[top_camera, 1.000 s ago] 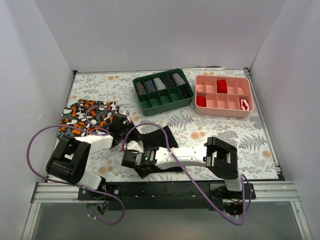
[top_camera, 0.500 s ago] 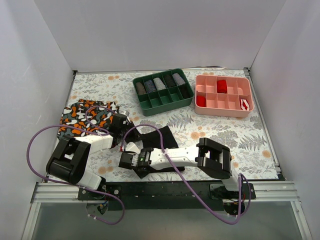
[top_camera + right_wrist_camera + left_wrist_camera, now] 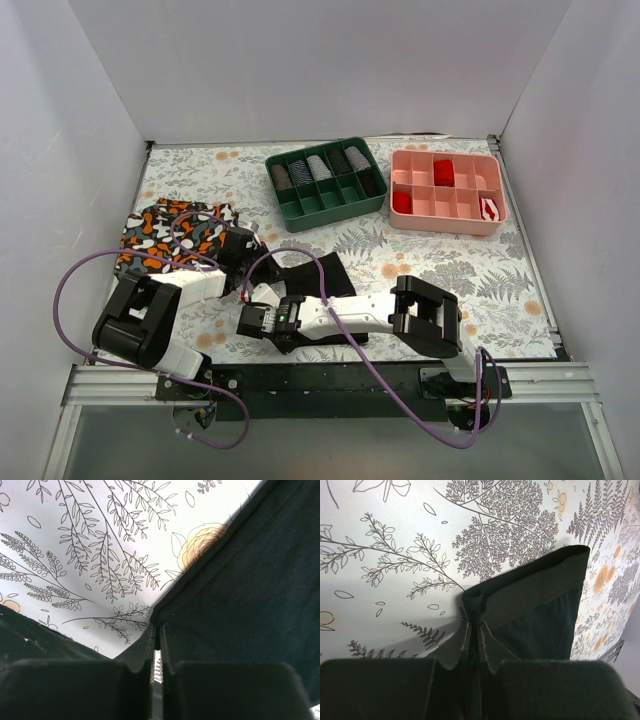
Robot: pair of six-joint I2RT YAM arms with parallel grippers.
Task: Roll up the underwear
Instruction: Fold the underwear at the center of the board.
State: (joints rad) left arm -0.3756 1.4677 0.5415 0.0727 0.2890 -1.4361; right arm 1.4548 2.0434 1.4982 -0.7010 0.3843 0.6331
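The black underwear (image 3: pixel 322 274) lies folded flat on the floral table mat, near the front centre. My left gripper (image 3: pixel 256 263) is at its left far corner. In the left wrist view the gripper (image 3: pixel 473 626) is shut on that corner of the black fabric (image 3: pixel 535 615), whose waistband edge runs up to the right. My right gripper (image 3: pixel 252 320) is at the near left corner, with its forearm lying across the garment. In the right wrist view it (image 3: pixel 156 627) is shut on the corner of the underwear (image 3: pixel 250 580).
A camouflage-patterned garment (image 3: pixel 170 232) lies at the left, beside the left arm. A green compartment tray (image 3: pixel 276 200) with rolled items and a pink compartment tray (image 3: pixel 447 224) with red rolls stand at the back. White walls enclose the table on three sides.
The right arm has shifted a little to the left, and its gripper has closed on the near corner of the underwear. The left gripper has stayed in place on its corner.
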